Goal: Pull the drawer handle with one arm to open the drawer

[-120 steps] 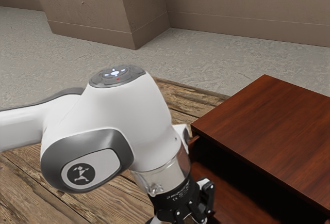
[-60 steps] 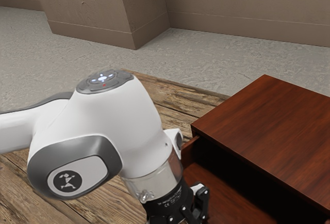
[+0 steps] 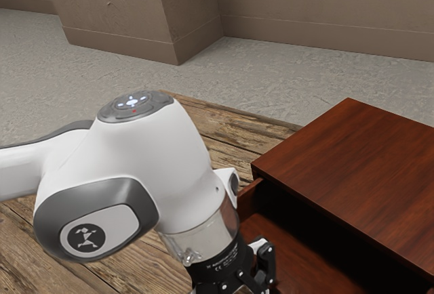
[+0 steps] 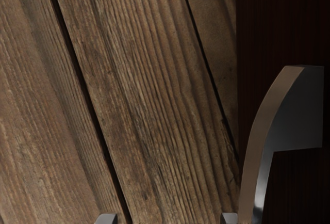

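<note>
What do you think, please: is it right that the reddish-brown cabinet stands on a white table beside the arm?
Not quite: the exterior view shows the table is of brown wooden planks, not white. The reddish-brown cabinet does stand on it beside the arm.

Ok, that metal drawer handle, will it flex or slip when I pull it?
The handle looks like a solid curved metal bar, so it is probably stiff. Its smooth, sheeny face may be slippery; hooking behind it seems safer. The cabinet looks broad and low, so it is unlikely to tip.
</note>
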`<move>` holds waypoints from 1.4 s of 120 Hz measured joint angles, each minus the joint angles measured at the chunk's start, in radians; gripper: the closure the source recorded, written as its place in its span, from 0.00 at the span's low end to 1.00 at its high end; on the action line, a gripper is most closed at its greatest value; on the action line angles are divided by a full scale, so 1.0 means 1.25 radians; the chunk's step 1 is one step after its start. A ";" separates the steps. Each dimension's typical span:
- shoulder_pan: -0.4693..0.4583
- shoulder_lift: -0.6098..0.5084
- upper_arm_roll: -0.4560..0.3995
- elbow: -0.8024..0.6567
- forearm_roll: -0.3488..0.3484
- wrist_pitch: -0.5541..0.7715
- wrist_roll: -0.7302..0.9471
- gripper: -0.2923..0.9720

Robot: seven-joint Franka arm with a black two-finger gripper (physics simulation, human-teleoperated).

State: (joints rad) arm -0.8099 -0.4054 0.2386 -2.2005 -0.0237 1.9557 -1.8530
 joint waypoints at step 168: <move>0.032 0.074 -0.019 0.439 0.009 -0.377 0.079 0.29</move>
State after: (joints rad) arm -0.7700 -0.3130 0.2150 -1.6520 -0.0120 1.4845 -1.7538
